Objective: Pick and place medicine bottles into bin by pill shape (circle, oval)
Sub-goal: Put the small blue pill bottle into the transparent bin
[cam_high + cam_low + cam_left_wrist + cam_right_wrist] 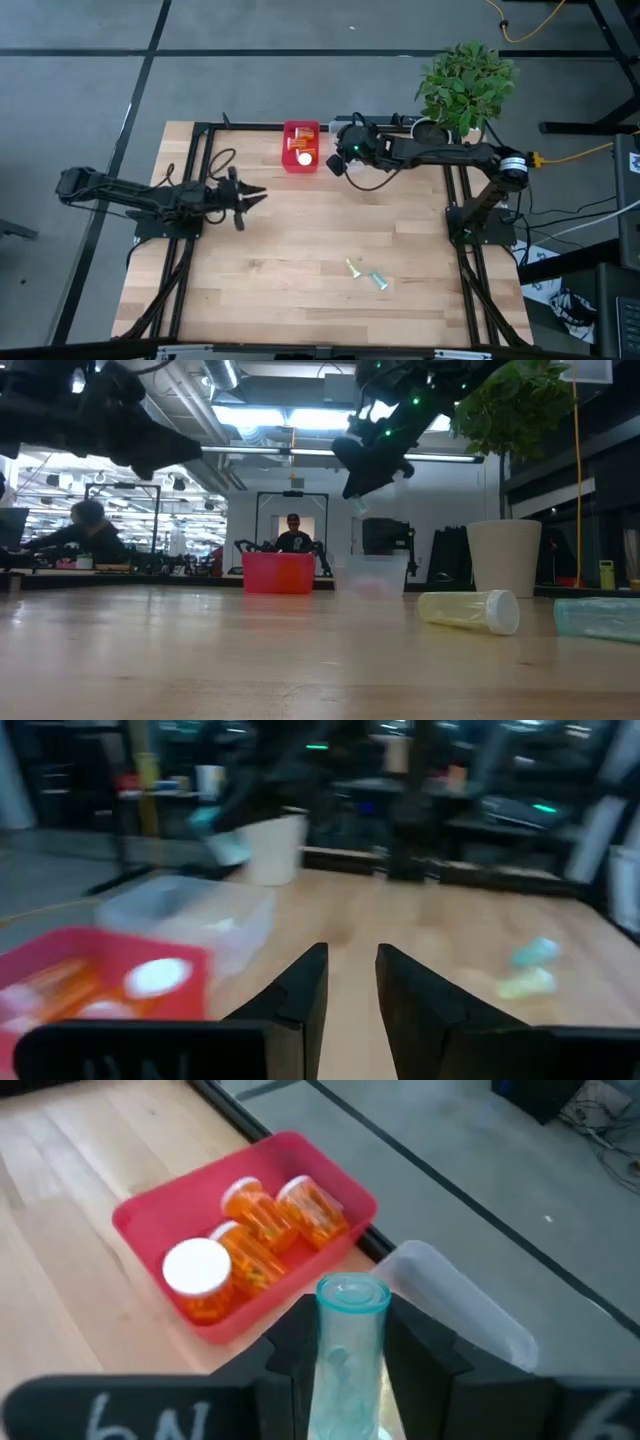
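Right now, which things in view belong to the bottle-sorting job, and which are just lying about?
Job:
- red plastic bin holding orange white-capped bottles
- clear plastic bin beside it
- teal vial gripped in the right hand near the bins
- pale yellow vial and a second teal vial lying on the wooden table
- left hand, empty, open

Lying about:
- potted green plant

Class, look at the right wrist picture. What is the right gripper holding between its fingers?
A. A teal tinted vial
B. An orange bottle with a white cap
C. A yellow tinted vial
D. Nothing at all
A. The right gripper is shut on a teal vial, held near the red bin and the clear bin; the orange bottles lie in the red bin.
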### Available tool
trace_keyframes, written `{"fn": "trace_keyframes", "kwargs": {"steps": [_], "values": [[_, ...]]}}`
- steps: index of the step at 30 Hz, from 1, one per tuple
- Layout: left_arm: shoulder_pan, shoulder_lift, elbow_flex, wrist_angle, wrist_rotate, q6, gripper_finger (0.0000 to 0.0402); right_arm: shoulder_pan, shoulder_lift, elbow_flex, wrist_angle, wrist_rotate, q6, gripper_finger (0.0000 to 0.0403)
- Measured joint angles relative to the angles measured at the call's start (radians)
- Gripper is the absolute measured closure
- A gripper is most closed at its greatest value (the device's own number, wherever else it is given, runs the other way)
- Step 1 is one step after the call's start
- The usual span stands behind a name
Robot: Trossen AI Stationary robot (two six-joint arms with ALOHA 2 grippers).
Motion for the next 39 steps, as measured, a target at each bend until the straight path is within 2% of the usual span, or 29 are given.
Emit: {"fn": "trace_keyframes", "kwargs": {"steps": [3, 6, 8, 14, 22, 25, 29, 33, 39], "values": [[0.000, 0.077, 0.000, 0.048, 0.138, 0.060, 0.0319, -0.014, 0.020, 0.000, 0.003, -0.016, -0.001, 0.0301], [0.000, 0.137, -0.001, 0.086, 0.278, 0.116, 0.0319, -0.026, 0.028, 0.000, -0.005, 0.017, 0.002, 0.0301], [0.004, 0.152, 0.000, 0.104, 0.274, 0.105, 0.0319, -0.031, 0.027, 0.000, -0.013, 0.028, 0.001, 0.0301], [0.041, 0.123, -0.001, 0.012, 0.248, 0.042, 0.0319, -0.030, 0.027, 0.000, -0.024, 0.027, -0.001, 0.0301], [0.080, 0.123, -0.001, 0.005, 0.249, 0.040, 0.0319, -0.077, 0.027, 0.000, -0.022, 0.030, -0.011, 0.0299], [0.085, 0.123, -0.001, 0.007, 0.252, 0.040, 0.0319, -0.101, 0.027, 0.000, -0.007, 0.014, -0.004, 0.0283], [0.085, 0.119, -0.001, -0.002, 0.281, 0.053, 0.0319, -0.121, 0.027, 0.000, 0.009, -0.044, -0.003, 0.0242], [0.085, 0.074, -0.001, -0.044, 0.301, 0.055, 0.0319, -0.122, 0.006, 0.000, 0.007, -0.046, 0.001, 0.0208], [0.085, -0.017, -0.002, -0.136, 0.301, 0.041, 0.0319, -0.092, -0.075, 0.013, -0.013, -0.050, -0.001, 0.0192]]}}
